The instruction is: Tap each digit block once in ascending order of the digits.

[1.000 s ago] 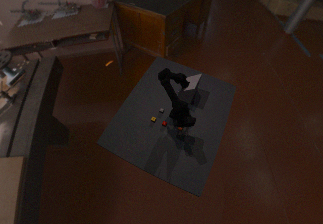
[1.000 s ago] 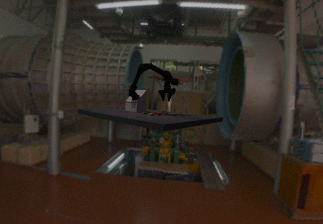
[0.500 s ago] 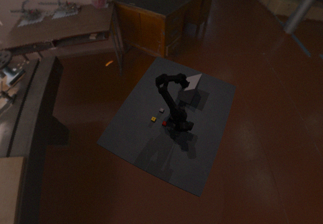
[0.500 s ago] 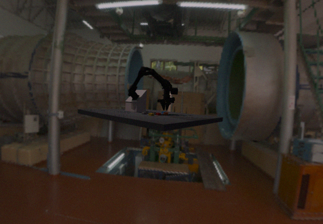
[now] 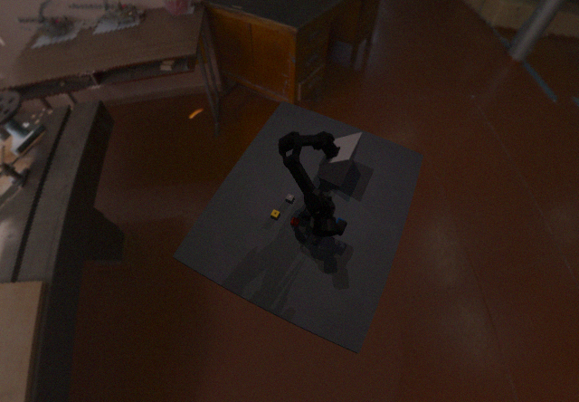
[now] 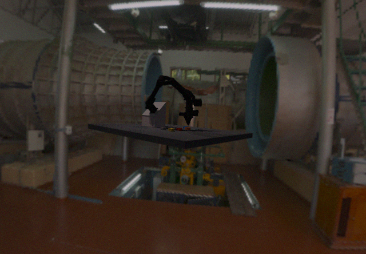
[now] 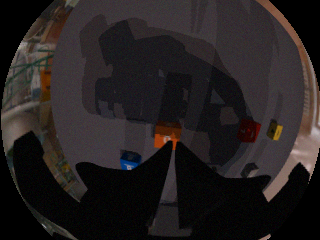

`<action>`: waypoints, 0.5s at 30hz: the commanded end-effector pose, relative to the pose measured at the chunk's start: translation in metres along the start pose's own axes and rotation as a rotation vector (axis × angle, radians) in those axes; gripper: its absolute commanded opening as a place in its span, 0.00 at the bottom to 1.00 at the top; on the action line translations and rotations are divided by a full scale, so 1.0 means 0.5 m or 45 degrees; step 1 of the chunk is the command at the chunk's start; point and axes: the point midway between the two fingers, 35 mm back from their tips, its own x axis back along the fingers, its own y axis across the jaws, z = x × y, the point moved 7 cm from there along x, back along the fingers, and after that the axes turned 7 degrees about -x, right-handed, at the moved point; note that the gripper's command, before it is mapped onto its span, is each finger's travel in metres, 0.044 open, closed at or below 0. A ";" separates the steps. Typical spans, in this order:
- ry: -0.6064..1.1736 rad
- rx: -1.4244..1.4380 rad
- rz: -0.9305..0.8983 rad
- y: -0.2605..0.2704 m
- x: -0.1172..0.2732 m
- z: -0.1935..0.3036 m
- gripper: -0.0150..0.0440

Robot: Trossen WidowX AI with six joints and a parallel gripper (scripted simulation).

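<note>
So the gripper (image 6: 188,123) (image 7: 174,144) is pinched shut with nothing in it — tips right over the orange block (image 6: 187,128) (image 7: 168,135), can't tell if touching — blue block (image 6: 184,127) (image 7: 131,160) just beside.

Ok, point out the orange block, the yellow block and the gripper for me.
Orange block (image 7: 168,136): wrist view, upper face.
Yellow block (image 5: 275,213) (image 7: 275,130): top and wrist views, upper face.
Gripper (image 6: 188,124) (image 7: 174,144): exterior and wrist views, fingertips.
</note>
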 end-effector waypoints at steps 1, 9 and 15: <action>-0.001 0.006 0.005 0.000 -0.012 0.000 0.29; -0.001 0.006 0.006 -0.001 -0.037 0.000 0.29; -0.001 0.006 0.007 -0.001 -0.054 0.001 0.29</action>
